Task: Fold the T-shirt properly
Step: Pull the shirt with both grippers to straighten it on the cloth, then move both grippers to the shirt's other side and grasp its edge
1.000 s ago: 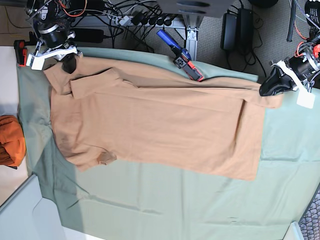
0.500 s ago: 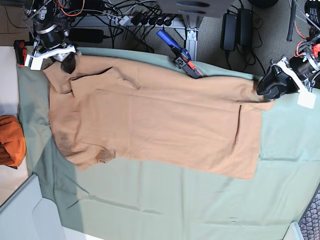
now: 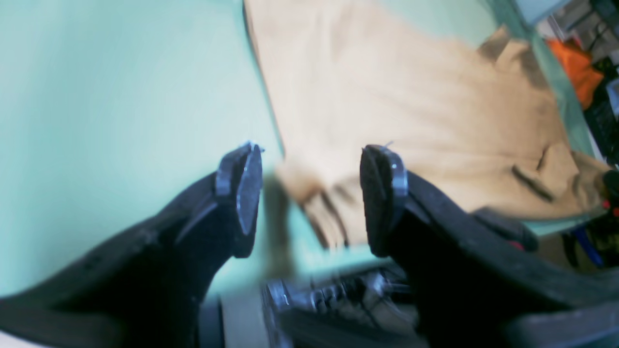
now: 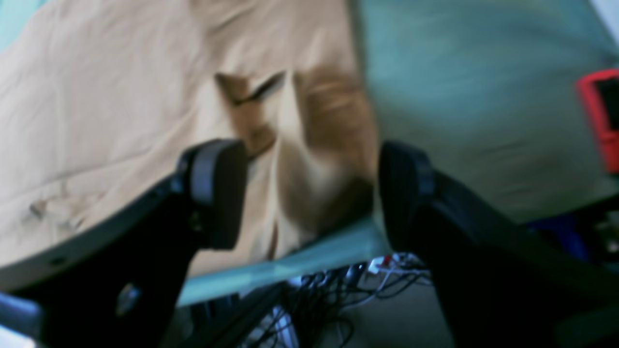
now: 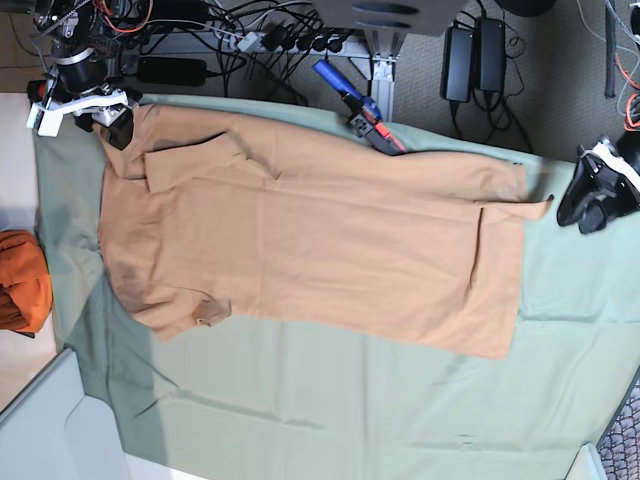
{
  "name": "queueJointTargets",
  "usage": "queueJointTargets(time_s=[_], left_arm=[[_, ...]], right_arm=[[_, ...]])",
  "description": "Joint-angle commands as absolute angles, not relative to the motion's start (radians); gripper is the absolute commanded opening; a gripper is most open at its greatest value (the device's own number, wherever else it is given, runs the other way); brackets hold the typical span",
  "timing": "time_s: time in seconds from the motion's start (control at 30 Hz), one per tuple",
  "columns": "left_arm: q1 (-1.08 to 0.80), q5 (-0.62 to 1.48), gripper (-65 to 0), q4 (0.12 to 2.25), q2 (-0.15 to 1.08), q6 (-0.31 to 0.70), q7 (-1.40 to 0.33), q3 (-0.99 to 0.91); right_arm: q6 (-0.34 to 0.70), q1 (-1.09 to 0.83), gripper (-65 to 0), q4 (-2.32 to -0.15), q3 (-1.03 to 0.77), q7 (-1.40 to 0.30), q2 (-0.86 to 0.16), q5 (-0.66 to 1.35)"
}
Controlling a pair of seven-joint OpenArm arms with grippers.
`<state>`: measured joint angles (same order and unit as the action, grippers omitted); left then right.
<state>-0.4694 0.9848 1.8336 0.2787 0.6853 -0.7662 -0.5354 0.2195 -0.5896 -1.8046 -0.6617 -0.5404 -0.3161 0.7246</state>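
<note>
A large light tan-orange cotton T-shirt (image 5: 310, 245) lies spread, with one long edge folded over, on a sage-green cloth (image 5: 330, 400) covering the table, as both arms stand off its far corners. The left gripper (image 5: 597, 203), jaws apart and empty, hangs just beyond the hem corner; the right gripper (image 5: 108, 112), likewise parted on nothing, sits at the shoulder end. The risks, by judgement: the folded band is uneven near the sleeve, so a second fold could set crooked, and a careless pinch might catch the green cloth along with the shirt. The hem corner juts out and may curl. Counted: one T-shirt, one green cloth, two grippers, one bunched darker orange cloth (image 5: 22, 280) at the table's edge, one blue-and-red hand tool (image 5: 358, 109) beyond the shirt.
</note>
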Motion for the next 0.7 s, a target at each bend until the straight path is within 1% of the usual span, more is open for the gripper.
queueJointTargets(time_s=[0.0,0.13,0.23,0.4,0.57,0.67], left_arm=[[-0.442,0.973,-29.3,1.852,0.303,0.698,-0.720,-0.537],[-0.323,0.833,-29.3,1.821,0.336,0.688,-0.665,-0.467],[-0.200,0.747,-29.3,1.720,0.360,0.660,-0.629,-0.366],[0.044,0.712,-29.3,1.399,0.366,0.654,-0.594,-0.231],[0.272,0.712,-29.3,1.039,0.365,0.656,-0.572,-0.175],[0.342,0.713,-29.3,0.928,0.365,0.662,-0.572,-0.148]], right_arm=[[0.303,-0.593,-22.4,-1.822,-0.685,-0.521,-0.332,0.730],[0.303,-0.593,-22.4,-1.822,-0.717,-0.521,-0.332,0.730],[0.303,-0.587,-22.4,-1.822,-0.717,-0.521,-0.331,0.733],[0.303,-0.585,-22.4,-1.822,-0.717,-0.521,-0.332,0.733],[0.303,-0.585,-22.4,-1.822,-0.717,-0.520,-0.332,0.733],[0.303,-0.584,-22.5,-1.822,-0.717,-0.520,-0.332,0.733]])
